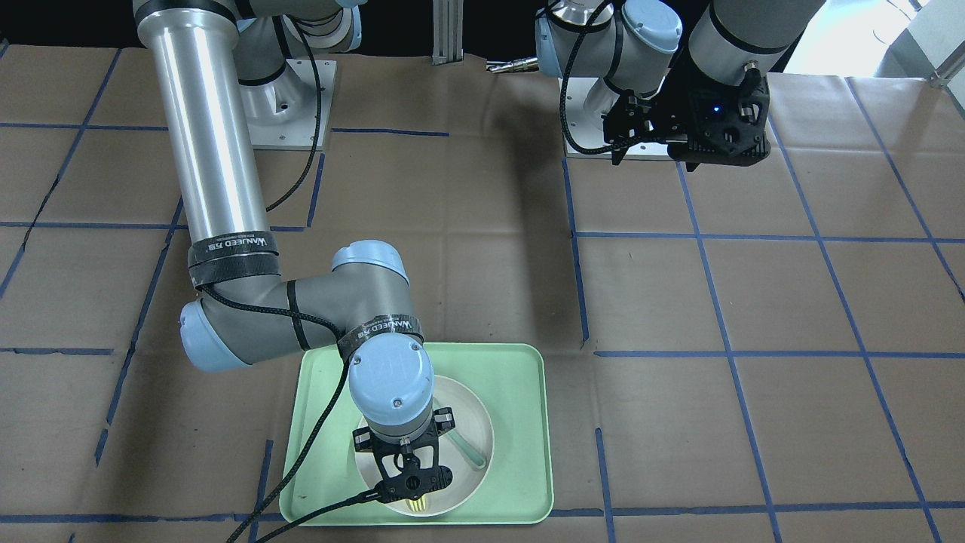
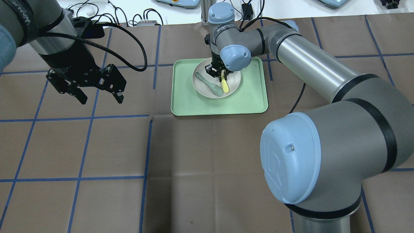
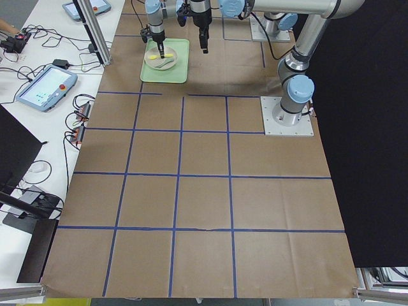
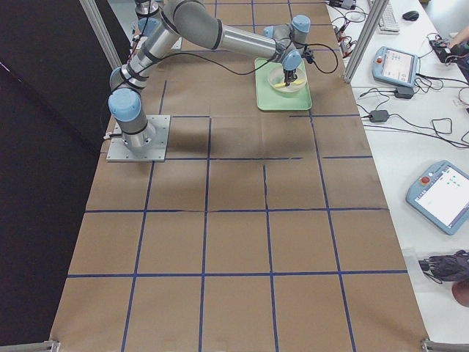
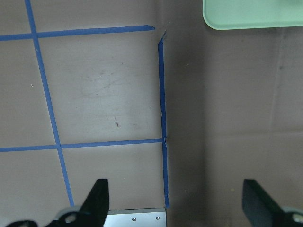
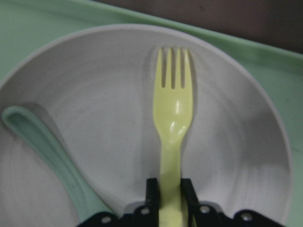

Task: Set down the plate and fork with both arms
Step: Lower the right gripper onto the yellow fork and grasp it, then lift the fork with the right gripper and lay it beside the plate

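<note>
The off-white plate point(image 2: 235, 84) sits on a light-green tray point(image 2: 252, 100) at the far side of the table. The pale-yellow fork point(image 6: 173, 113) lies in or just over the plate, tines pointing away from the wrist. My right gripper point(image 6: 169, 189) is shut on the fork's handle; from overhead it point(image 2: 220, 75) stands over the plate with the fork point(image 2: 225, 85) sticking out below it. My left gripper point(image 2: 101, 97) is open and empty, hovering over bare table left of the tray; its fingers point(image 5: 97, 198) are spread wide.
A teal-green spoon point(image 2: 210, 84) lies in the plate beside the fork; it also shows in the right wrist view point(image 6: 42, 146). The table is covered in brown paper with blue tape lines. The tray's corner point(image 5: 251, 14) shows in the left wrist view.
</note>
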